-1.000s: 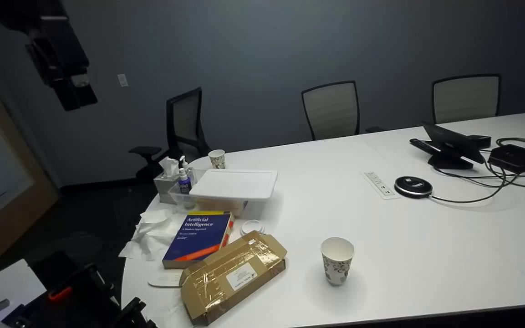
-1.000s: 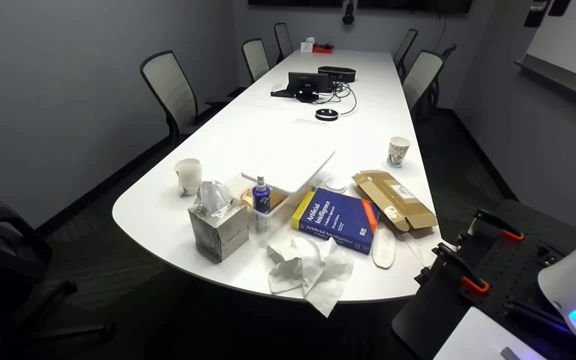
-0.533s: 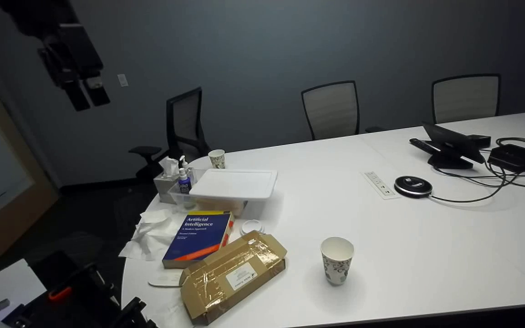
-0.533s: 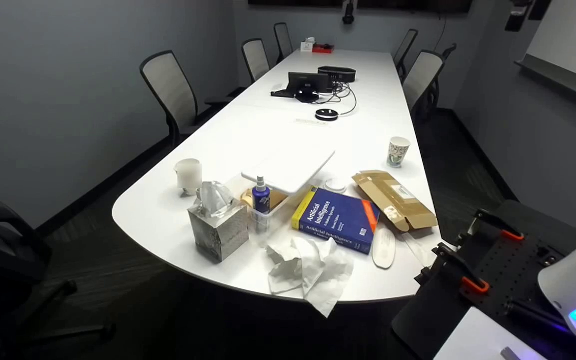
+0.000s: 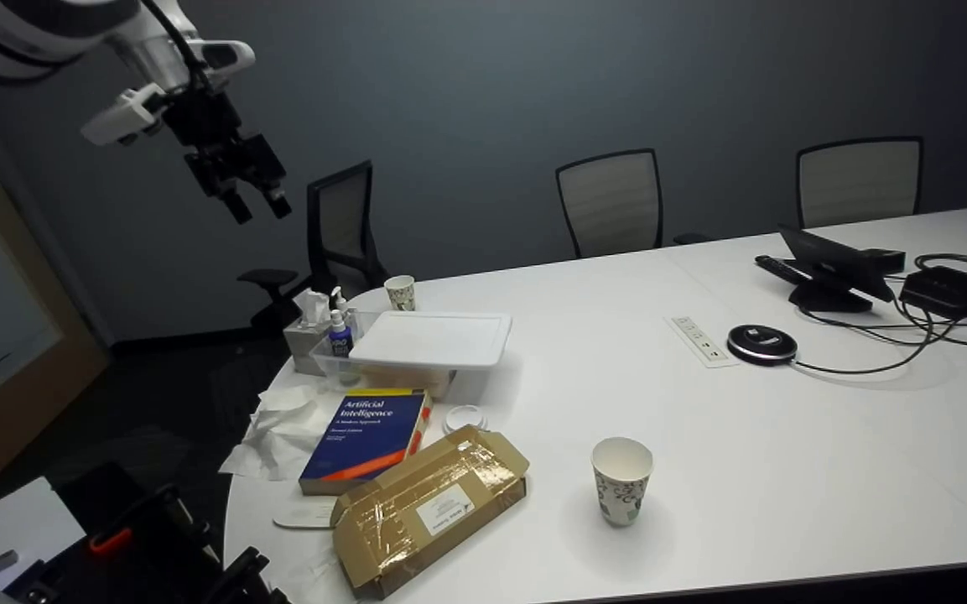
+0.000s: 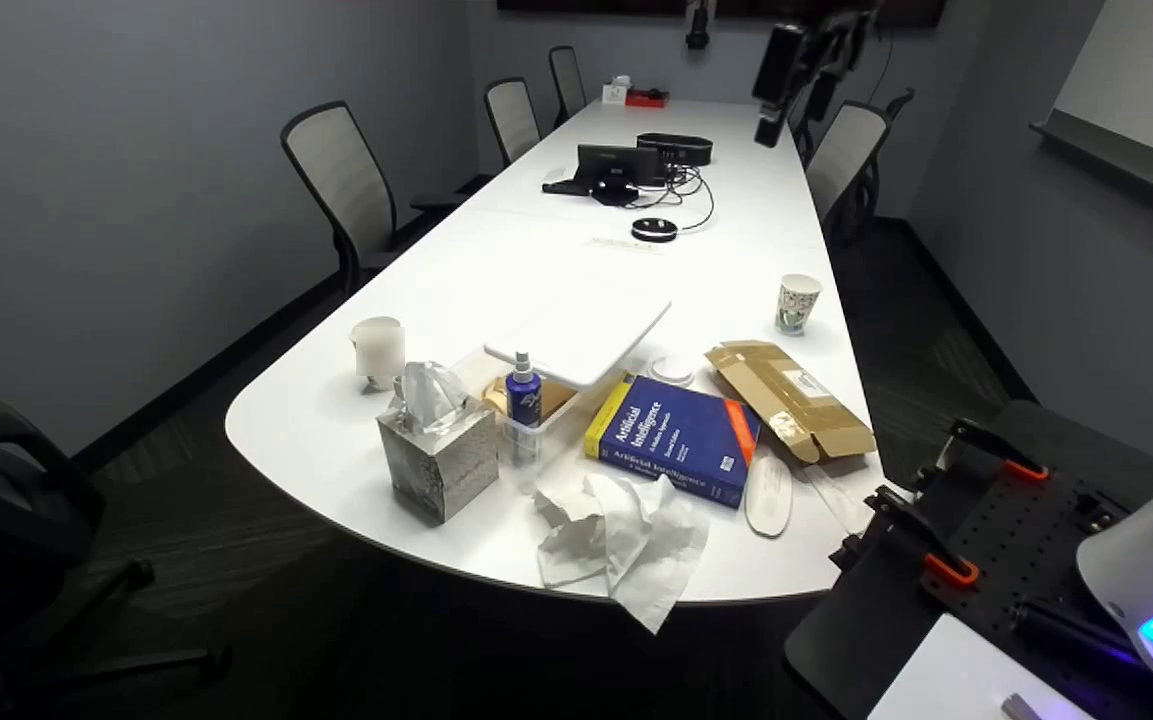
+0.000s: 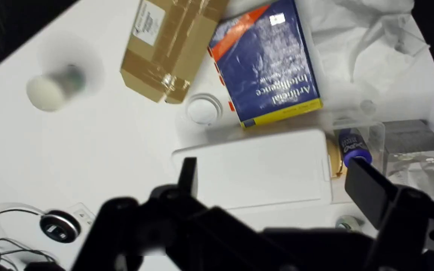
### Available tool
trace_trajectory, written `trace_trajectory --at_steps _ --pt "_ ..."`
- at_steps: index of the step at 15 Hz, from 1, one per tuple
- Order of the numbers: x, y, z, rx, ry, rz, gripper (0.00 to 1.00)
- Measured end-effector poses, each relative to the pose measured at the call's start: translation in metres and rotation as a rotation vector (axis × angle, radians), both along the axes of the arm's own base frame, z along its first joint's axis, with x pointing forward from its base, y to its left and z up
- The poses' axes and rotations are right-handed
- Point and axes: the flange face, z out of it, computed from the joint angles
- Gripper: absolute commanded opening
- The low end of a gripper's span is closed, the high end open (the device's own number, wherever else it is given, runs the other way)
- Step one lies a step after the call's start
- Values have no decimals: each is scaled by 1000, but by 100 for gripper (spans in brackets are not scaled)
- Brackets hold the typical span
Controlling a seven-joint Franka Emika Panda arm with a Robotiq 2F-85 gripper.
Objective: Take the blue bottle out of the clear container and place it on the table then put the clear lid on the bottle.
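Observation:
The blue bottle (image 5: 340, 337) stands upright in the end of the clear container (image 6: 534, 432). It also shows in the wrist view (image 7: 352, 145), where the right finger covers its top. A flat whitish lid (image 5: 433, 338) lies across the rest of the container and shows in the wrist view (image 7: 254, 169). All stand on the white table (image 5: 584, 335). My gripper (image 7: 271, 165) is open and empty. In both exterior views (image 5: 259, 208) (image 6: 794, 115) it hangs high above the table, apart from the bottle and container.
A tissue box (image 6: 441, 455) stands beside the container. Crumpled tissue (image 6: 626, 540), a blue book (image 5: 370, 432), a cardboard box (image 5: 433, 507) and a round white roll or lid (image 7: 203, 110) lie near. Paper cups (image 5: 621, 482) (image 6: 376, 355) stand on both sides.
My gripper has moved in over the table, to the right in one exterior view and to the left in another. A gap now shows between its fingers. The table objects have not moved.

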Motion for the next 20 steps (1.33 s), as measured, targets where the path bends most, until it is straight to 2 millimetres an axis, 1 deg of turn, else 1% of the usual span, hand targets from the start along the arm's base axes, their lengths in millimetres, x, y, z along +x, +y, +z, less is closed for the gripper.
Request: trace_trajectory --at_steps 4,8,11,13,15,18,20 --pt "48 64 -62 23 -9 82 100" --pt "84 127 -128 51 12 169 100" --pt "111 165 -178 54 52 226 100" --pt "132 183 -208 61 76 239 100" --pt "150 196 -232 66 88 241 100" --pt "174 204 -262 64 94 232 100" --pt "186 204 -274 58 91 224 100"
